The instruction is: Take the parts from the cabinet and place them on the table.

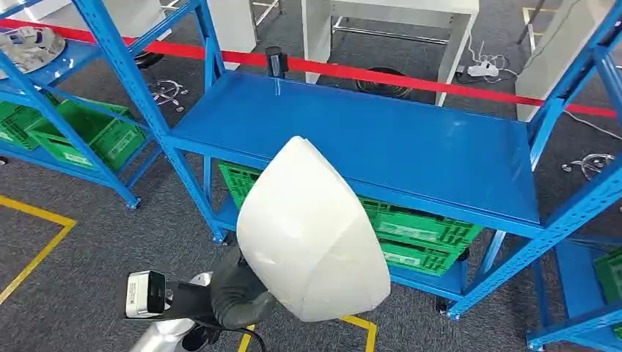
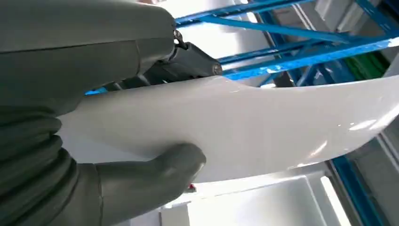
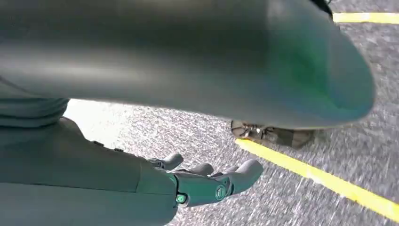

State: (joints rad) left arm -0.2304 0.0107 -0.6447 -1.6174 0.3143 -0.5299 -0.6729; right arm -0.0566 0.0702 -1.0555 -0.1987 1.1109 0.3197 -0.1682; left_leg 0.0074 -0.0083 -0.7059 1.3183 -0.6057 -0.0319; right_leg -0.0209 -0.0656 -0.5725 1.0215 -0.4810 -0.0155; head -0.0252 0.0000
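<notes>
A large white domed shell part [image 1: 312, 231] hangs in front of the blue rack's bare middle shelf [image 1: 381, 139]. My left hand [image 1: 235, 290] grips its lower left edge. In the left wrist view the thumb [image 2: 155, 174] presses one face of the white part [image 2: 263, 122] while the darker fingers [image 2: 188, 63] clamp the other face. My right hand [image 3: 202, 181] hangs above the grey floor with its fingers apart and nothing in them. Another light-coloured part [image 1: 29, 44] lies on the upper shelf of the rack at far left.
Green crates [image 1: 418, 227] fill the rack's lower shelf, and more green crates [image 1: 88, 132] sit in the left rack. Behind the racks runs a red tape barrier [image 1: 411, 77], with a white table [image 1: 389, 15] beyond it. Yellow lines [image 1: 37, 249] mark the floor.
</notes>
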